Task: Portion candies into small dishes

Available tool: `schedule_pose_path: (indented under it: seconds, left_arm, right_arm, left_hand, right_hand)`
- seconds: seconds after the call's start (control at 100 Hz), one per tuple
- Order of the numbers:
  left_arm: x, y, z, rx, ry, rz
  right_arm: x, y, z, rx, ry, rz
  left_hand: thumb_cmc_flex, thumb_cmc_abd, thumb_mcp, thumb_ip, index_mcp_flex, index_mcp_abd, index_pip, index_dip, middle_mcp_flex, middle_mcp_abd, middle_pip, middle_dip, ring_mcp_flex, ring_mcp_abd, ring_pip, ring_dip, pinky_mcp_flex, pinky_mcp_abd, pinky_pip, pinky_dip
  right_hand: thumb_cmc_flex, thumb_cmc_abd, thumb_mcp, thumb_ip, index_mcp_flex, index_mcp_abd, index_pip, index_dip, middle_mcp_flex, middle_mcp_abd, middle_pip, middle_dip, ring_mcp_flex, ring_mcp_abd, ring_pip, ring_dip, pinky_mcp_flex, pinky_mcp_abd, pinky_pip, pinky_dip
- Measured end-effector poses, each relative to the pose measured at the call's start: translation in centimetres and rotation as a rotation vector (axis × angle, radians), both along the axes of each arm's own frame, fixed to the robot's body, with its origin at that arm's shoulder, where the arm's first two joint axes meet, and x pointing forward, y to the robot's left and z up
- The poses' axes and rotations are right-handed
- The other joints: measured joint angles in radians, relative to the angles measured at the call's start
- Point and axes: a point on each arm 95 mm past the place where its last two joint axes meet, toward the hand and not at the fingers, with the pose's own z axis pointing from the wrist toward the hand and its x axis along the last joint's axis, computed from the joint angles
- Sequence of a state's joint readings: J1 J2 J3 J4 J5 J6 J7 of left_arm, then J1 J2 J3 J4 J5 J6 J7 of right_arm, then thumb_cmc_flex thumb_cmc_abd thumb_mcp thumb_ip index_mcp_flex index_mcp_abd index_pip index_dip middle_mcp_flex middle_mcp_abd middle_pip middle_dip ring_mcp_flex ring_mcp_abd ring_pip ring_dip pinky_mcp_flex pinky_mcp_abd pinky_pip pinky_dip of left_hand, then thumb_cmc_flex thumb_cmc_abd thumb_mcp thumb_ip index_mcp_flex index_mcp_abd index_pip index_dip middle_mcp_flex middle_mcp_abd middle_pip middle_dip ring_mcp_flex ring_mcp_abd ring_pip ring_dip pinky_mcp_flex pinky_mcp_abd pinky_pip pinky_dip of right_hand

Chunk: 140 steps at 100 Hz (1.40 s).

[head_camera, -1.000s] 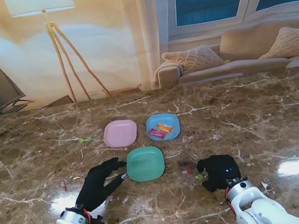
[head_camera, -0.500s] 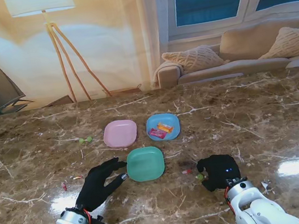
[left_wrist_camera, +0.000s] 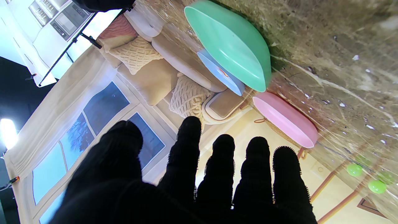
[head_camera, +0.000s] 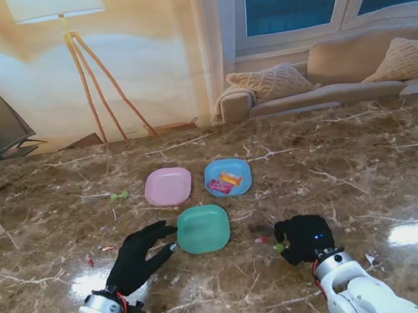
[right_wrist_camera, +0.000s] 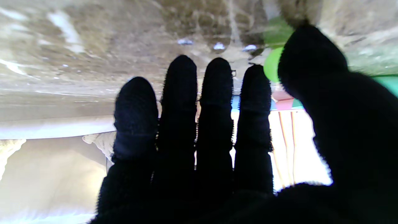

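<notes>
Candies: a green one (head_camera: 278, 247) sits on the surface right at the right hand's (head_camera: 305, 238) thumb tip, fingers pressed together but not yet pinching it I'd say, while the left hand (head_camera: 137, 257) hovers spread beside the green dish (head_camera: 202, 228).

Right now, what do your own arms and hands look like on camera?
Both arms have smooth white shells. The left hand and the right hand are each five-fingered and covered in a black knitted glove; the fuzzy weave shows on the fingers in the wrist views. Red and black cables run at the left wrist. A small blue light glows on the back of the right hand.
</notes>
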State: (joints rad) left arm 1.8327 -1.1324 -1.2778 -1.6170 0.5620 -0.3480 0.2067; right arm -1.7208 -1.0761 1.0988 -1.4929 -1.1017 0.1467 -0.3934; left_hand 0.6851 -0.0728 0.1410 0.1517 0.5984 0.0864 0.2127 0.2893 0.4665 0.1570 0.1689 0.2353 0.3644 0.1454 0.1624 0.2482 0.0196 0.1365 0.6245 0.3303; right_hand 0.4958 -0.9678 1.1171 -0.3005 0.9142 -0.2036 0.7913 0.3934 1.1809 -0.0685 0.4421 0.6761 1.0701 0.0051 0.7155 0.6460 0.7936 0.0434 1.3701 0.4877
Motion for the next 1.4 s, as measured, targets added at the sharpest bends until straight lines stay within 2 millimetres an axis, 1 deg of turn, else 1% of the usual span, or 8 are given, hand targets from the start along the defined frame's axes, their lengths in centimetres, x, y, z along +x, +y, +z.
schedule_pose_path:
  seconds: [0.04, 0.13, 0.43, 0.6, 0.78, 0.88, 1.06, 1.4]
  left_arm:
    - [0.0, 0.0, 0.0, 0.0, 0.0, 0.0]
    - [-0.01, -0.01, -0.02, 0.001, 0.003, -0.003]
    - [-0.03, 0.02, -0.01, 0.002, 0.005, -0.005]
    - [-0.02, 0.02, 0.01, 0.002, 0.004, -0.005]
    - [-0.02, 0.04, 0.02, 0.002, 0.004, -0.005]
    - [-0.04, 0.07, 0.03, 0.002, 0.004, -0.004]
    - [-0.1, 0.14, 0.01, 0.002, 0.005, -0.003]
    - [-0.12, 0.12, 0.0, 0.002, 0.006, -0.003]
  right_arm:
    - [0.02, 0.02, 0.01, 0.001, -0.004, 0.001]
    - [0.06, 0.08, 0.04, 0.002, -0.01, 0.003]
    - [0.09, 0.17, 0.03, 0.001, -0.009, 0.008]
    - [0.13, 0.32, 0.01, -0.001, -0.005, 0.013]
    - [0.21, 0.44, -0.05, -0.001, 0.002, 0.018]
    - [0.26, 0.54, -0.03, -0.002, 0.006, 0.022]
    - [0.24, 0.6, 0.0, -0.005, 0.005, 0.021]
    - [0.29, 0.5, 0.0, 0.005, 0.0, 0.016]
  left_hand:
    - [0.0, 0.0, 0.0, 0.0, 0.0, 0.0, 0.0, 0.0, 0.0, 0.0, 0.0, 0.0, 0.0, 0.0, 0.0, 0.0, 0.0, 0.0, 0.0, 0.0]
    - [0.0, 0.0, 0.0, 0.0, 0.0, 0.0, 0.0, 0.0, 0.0, 0.0, 0.0, 0.0, 0.0, 0.0, 0.0, 0.0, 0.0, 0.0, 0.0, 0.0]
    - [0.0, 0.0, 0.0, 0.0, 0.0, 0.0, 0.0, 0.0, 0.0, 0.0, 0.0, 0.0, 0.0, 0.0, 0.0, 0.0, -0.001, 0.0, 0.0, -0.009]
    - [0.0, 0.0, -0.001, 0.0, 0.0, 0.0, 0.0, 0.0, 0.0, 0.0, 0.0, 0.0, 0.0, 0.0, 0.0, 0.0, -0.003, 0.0, 0.0, -0.01]
    - [0.0, 0.0, -0.002, 0.0, 0.0, 0.0, 0.0, 0.0, 0.0, 0.0, 0.0, 0.0, 0.0, 0.0, 0.0, 0.0, -0.004, 0.0, -0.002, -0.01]
    - [0.0, 0.0, -0.002, 0.0, 0.0, 0.0, 0.0, 0.0, 0.0, 0.0, 0.0, 0.0, 0.0, 0.0, 0.0, 0.0, -0.004, 0.0, -0.003, -0.01]
    - [0.0, 0.0, -0.002, 0.0, 0.0, 0.0, 0.0, 0.0, 0.0, 0.0, 0.0, 0.0, 0.0, 0.0, 0.0, 0.0, -0.004, 0.0, -0.004, -0.01]
    - [0.0, 0.0, -0.002, 0.0, 0.0, 0.0, 0.0, 0.0, 0.0, 0.0, 0.0, 0.0, 0.0, 0.0, -0.001, 0.0, -0.004, 0.0, -0.006, -0.01]
  right_hand:
    - [0.02, -0.001, -0.011, -0.025, 0.0, -0.021, 0.056, -0.04, 0.02, -0.005, 0.001, 0.001, 0.01, 0.0, 0.002, 0.0, 0.004, 0.001, 0.001, 0.0]
    - [0.032, -0.001, -0.026, -0.026, 0.0, -0.031, 0.092, -0.073, 0.031, -0.011, 0.001, 0.001, 0.01, -0.002, 0.001, 0.0, 0.011, 0.001, 0.002, 0.0]
    - [0.036, 0.0, -0.026, -0.024, 0.0, -0.031, 0.079, -0.094, 0.041, -0.012, -0.001, 0.001, 0.01, -0.002, -0.001, 0.0, 0.012, 0.001, 0.013, 0.0]
    - [0.032, 0.02, -0.025, -0.021, -0.001, -0.007, 0.01, -0.093, 0.028, -0.011, -0.013, 0.001, 0.009, -0.002, -0.004, 0.0, 0.0, 0.002, 0.013, 0.0]
    - [0.032, 0.052, -0.026, -0.021, -0.004, -0.007, 0.008, -0.083, 0.028, -0.012, -0.013, 0.001, 0.009, -0.002, -0.005, 0.001, -0.007, 0.004, 0.013, 0.0]
    - [0.039, 0.061, -0.027, -0.022, -0.015, -0.007, 0.07, -0.136, 0.029, -0.012, -0.002, 0.001, 0.009, -0.002, -0.005, 0.001, -0.007, 0.005, 0.013, 0.009]
    - [0.05, 0.063, -0.031, -0.025, -0.016, -0.007, 0.083, -0.153, 0.045, -0.012, -0.012, 0.001, 0.011, -0.002, -0.004, 0.001, 0.011, 0.005, 0.015, 0.01]
    - [0.062, 0.052, -0.041, -0.027, 0.033, -0.007, 0.096, -0.218, 0.129, -0.012, 0.013, -0.011, 0.101, -0.001, 0.036, 0.009, 0.085, 0.009, 0.087, 0.01]
